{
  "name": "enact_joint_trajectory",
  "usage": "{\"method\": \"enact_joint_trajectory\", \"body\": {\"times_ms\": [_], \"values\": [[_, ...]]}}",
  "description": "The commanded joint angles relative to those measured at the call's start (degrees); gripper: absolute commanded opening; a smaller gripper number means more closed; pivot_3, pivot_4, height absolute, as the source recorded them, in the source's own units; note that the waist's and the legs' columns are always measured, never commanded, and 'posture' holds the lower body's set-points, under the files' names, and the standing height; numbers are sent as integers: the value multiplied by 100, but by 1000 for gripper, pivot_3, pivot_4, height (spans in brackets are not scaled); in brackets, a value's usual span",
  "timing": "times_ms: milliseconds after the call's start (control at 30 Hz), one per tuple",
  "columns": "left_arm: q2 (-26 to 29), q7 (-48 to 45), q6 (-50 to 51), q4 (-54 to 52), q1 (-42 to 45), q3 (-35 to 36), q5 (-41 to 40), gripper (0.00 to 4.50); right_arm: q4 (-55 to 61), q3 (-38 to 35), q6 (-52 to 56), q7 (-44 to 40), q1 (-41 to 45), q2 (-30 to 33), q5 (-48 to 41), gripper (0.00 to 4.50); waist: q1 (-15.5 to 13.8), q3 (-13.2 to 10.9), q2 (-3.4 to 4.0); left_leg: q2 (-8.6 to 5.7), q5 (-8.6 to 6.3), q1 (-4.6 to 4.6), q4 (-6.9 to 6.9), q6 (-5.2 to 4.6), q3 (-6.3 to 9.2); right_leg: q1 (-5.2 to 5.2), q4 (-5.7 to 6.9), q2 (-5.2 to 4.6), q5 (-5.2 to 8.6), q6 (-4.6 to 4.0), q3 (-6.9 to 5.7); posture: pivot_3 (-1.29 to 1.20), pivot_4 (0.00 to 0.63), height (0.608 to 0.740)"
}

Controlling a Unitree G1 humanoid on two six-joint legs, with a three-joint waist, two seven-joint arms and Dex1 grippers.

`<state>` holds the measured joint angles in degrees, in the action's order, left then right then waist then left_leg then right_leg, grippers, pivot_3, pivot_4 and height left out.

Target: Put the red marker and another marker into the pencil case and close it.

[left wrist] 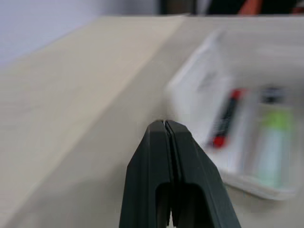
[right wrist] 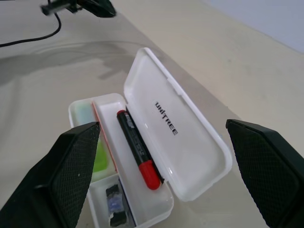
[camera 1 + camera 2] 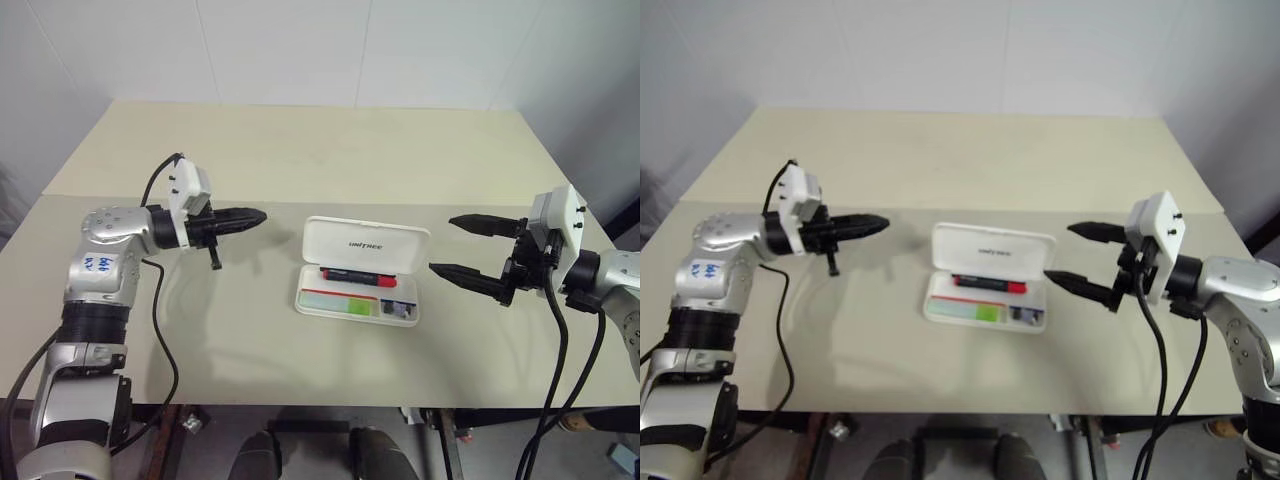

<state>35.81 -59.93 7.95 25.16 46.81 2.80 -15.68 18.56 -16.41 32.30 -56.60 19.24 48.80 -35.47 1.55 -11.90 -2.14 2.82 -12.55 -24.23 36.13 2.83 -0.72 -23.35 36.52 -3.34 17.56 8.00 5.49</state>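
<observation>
Inside pencil case (image 2: pixel 190 156): dark lump (image 2: pixel 116 209).

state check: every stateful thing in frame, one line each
pencil case: open, lid tilted up at the back
red marker: lying inside the case
flat mint-and-lime-green pieces: lying inside the case, nearer the front
left gripper: shut, empty, beside the case
right gripper: open, empty, beside the case

Arms: silver-grey metal shells, black ribbed joint sections. White camera housing on each wrist. Black cables loop from both wrists. Left gripper (image 3: pixel 250 216) and right gripper (image 3: pixel 445 244): tapered black fingers. Blue-scribbled white label on left arm.
</observation>
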Motion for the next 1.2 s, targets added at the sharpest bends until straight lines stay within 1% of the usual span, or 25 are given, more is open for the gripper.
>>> {"method": "enact_joint_trajectory", "body": {"times_ms": [33, 100, 200, 333, 567, 633, 700, 867, 1000, 1100, 1200], "values": [[-188, 325, -363, 246, 297, -157, 339, 30, 103, -149, -150, 125, 68, -32, -59, 4500, 1, 0, 0, -1, 0, 0, 0, 0, -2, 0, -2, 0, 0, 1, 2, 0, 150, 740], [-345, 447, -495, 444, 386, -297, 526, 30, 136, -123, -127, 145, 48, -36, -85, 4500, 0, 0, 0, -3, 0, -1, -2, 0, -3, 1, -5, -1, -1, 2, 6, 0, 150, 740], [-608, 436, -607, 613, 445, -384, 549, 30, 195, -112, -115, 204, 26, -56, -113, 4500, 0, 0, 0, -3, 0, -1, -6, 0, -2, 0, -6, 0, -1, 2, 5, 0, 150, 740], [-842, 119, -601, 599, 386, -522, 469, 30, 303, -132, -80, 304, -12, -87, -151, 4500, 14, 0, 0, -3, 0, -1, -6, 0, -4, -1, -4, 0, -1, 2, 7, 0, 150, 740], [-1100, -253, -846, 562, 358, -521, 318, 30, 498, -184, -11, 506, -96, -138, -254, 4500, 2, 0, 0, -3, 0, 0, -3, 0, -3, 1, -4, 1, -1, 3, 8, 0, 150, 740], [-1097, -460, -824, 414, 289, -539, 250, 30, 549, -190, 7, 545, -133, -143, -279, 4500, 1, 0, 0, -3, 0, 0, -4, 1, -3, 1, -3, 1, -1, 3, 8, 0, 150, 740], [-1009, -624, -980, 347, 204, -648, 389, 30, 576, -205, 11, 587, -169, -141, -301, 4500, 2, 0, 0, -3, 0, 0, -6, 1, -3, 1, -5, 1, -1, 3, 8, 0, 150, 740], [-859, -1130, -922, -236, -315, -1141, 584, 30, 613, -195, -16, 691, -248, -167, -328, 4500, 11, 1, 1, -3, 0, 1, -8, 1, -5, 1, -6, 1, -1, 3, 11, 0, 150, 740], [-982, -910, -664, -649, -769, -1558, 860, 30, 684, -146, -2, 856, -194, -292, -403, 4500, 6, 1, 1, -3, 0, 2, -5, 0, -4, 2, -5, 1, -1, 2, 12, 0, 150, 740], [-1097, -469, -574, -748, -874, -1742, 1203, 30, 793, -142, 67, 990, -89, -354, -517, 4500, 4, 2, 1, -3, 1, 6, 0, -1, -2, 10, -4, 1, -2, 4, 13, 0, 150, 740], [-1173, -239, -222, -868, -900, -1891, 1351, 30, 915, -172, 139, 1112, -54, -367, -626, 4500, 4, 3, 2, -4, 3, 21, 1, -4, 3, 31, -7, 2, -4, 6, 12, 0, 150, 740]]}}
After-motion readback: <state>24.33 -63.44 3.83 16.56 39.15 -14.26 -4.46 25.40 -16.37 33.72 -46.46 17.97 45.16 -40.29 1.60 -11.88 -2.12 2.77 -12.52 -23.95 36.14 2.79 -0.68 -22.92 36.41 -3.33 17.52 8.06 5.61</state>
